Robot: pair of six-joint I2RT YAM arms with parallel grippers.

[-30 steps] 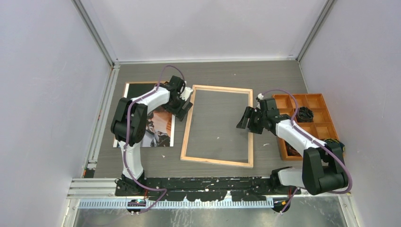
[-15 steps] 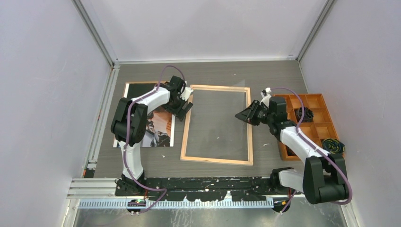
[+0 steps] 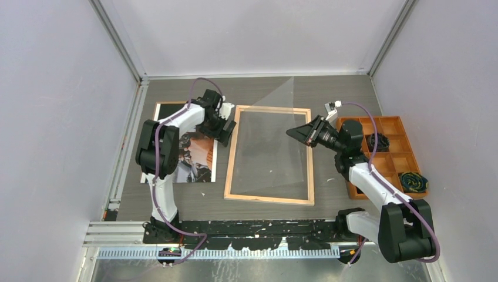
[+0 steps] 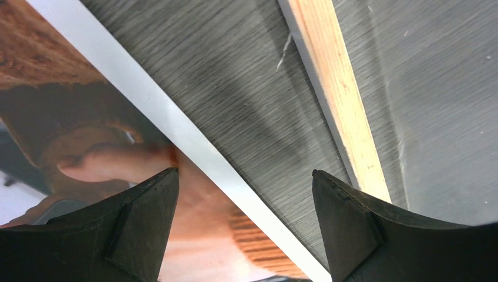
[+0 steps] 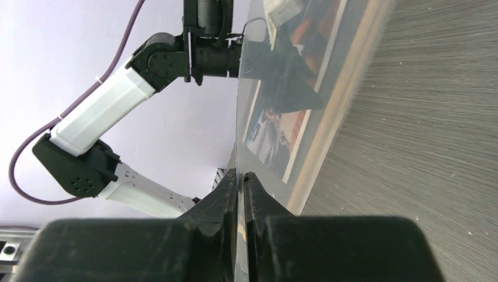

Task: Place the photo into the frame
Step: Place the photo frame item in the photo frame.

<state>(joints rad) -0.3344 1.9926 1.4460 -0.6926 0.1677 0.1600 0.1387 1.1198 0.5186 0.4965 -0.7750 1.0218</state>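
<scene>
Lifted since a second ago, the clear pane (image 3: 276,117) now tilts up off the frame (image 3: 233,154). Its far corner reaches toward the top of the overhead view, while its near edge is down by the frame's lower rail. The right arm has swung up and back with it, and the left arm has shifted slightly toward the upper left.

The dark grey wood-grain table (image 3: 176,91) fills the middle of the overhead view. The frame lies flat at its centre, light wood side up. The photo (image 3: 197,164) lies flat just left of the frame, picture side up, apart from it by a strip of table and partly under the left arm. An orange compartment tray (image 3: 405,160) sits at the right edge.

The right gripper (image 3: 292,133) is pressed together on the pane's right edge, and the wrist view shows both fingers (image 5: 226,194) pinching the thin sheet. The left gripper (image 3: 225,130) is spread wide and holds nothing, one fingertip (image 4: 150,200) over the photo's right margin, the other (image 4: 346,205) over the frame's left rail.
</scene>
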